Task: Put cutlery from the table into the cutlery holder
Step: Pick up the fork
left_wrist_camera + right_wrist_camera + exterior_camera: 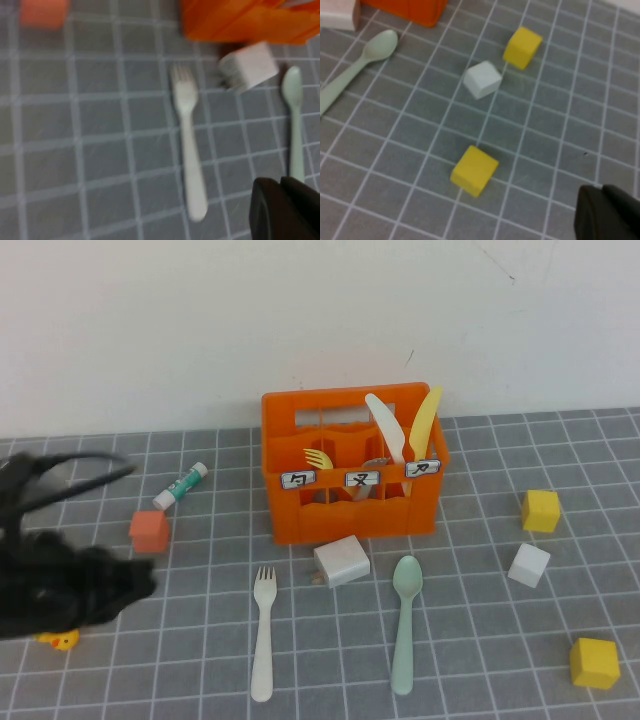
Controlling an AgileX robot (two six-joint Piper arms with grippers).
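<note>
Left gripper [120, 585]: over near-left table [480, 640]; closed, empty.
Right gripper [607, 212]: near-right; closed, empty.
Fork [263, 630]: near the crate [350, 515], tines far.
Spoon [404, 625]: right of fork, bowl far.

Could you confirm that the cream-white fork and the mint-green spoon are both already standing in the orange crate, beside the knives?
Not quite: the fork and spoon lie flat on the tiled table in front of the crate, as the high view shows. The knives do stand inside it. The left gripper is at the table's left; the right gripper shows only in its wrist view.
</note>
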